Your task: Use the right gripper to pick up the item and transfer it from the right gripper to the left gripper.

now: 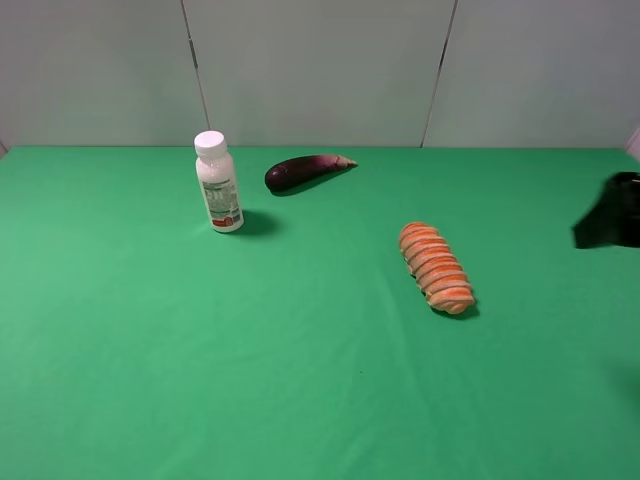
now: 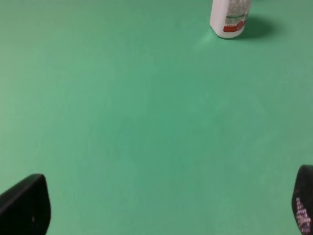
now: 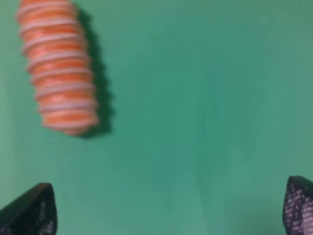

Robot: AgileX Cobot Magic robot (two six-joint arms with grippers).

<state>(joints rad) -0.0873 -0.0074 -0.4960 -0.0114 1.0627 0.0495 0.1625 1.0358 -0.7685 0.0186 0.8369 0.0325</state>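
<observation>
The item, an orange-and-cream ribbed roll (image 1: 436,267), lies on the green cloth right of centre. It also shows in the right wrist view (image 3: 57,68), ahead of the fingers and apart from them. My right gripper (image 3: 168,205) is open and empty, its two fingertips (image 3: 32,210) far apart at the frame's corners. Only a black part of the right arm (image 1: 610,212) shows at the right edge of the high view. My left gripper (image 2: 166,205) is open and empty over bare cloth; it is out of the high view.
A white bottle (image 1: 218,182) stands upright at the back left; its base shows in the left wrist view (image 2: 229,19). A dark purple eggplant (image 1: 303,171) lies to the right of the bottle. The green cloth (image 1: 300,380) ends at a grey back wall.
</observation>
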